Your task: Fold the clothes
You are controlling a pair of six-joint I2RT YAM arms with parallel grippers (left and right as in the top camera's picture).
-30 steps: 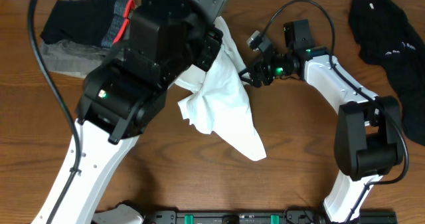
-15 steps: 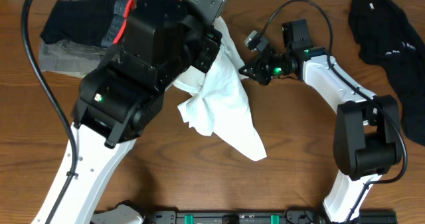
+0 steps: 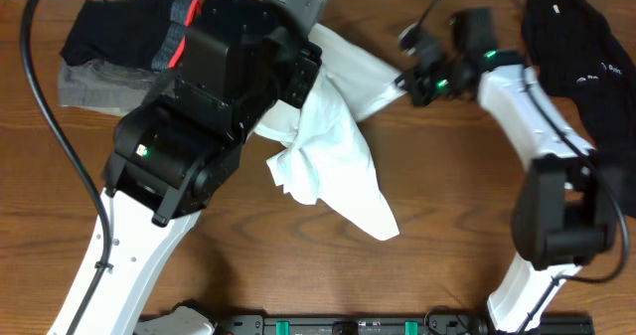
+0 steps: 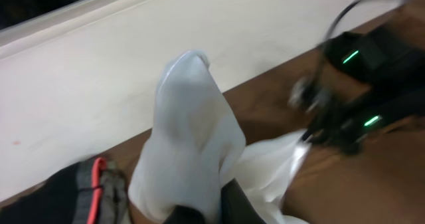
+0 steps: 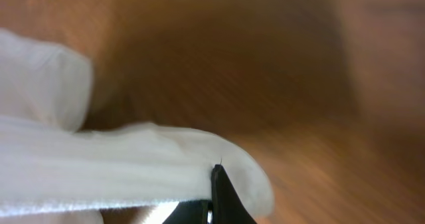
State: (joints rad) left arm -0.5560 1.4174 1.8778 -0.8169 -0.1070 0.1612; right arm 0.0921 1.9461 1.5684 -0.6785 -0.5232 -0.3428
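1. White short-sleeved cotton T-shirt: lies bunched on the brown wooden worktop. Its upper part is lifted by the left tool, which is clamped on a fold of the cloth.
2. Right tool: a second ago it stood open just right of the left tool. It is now pinched shut on a shirt edge and drawn farther right of the left tool.
3. Result: a taut band of cloth spans the two tools. This appears to be the start of spreading the shirt, with no fold yet made.

Left arm raised, right arm outstretched, both fingers clamped.
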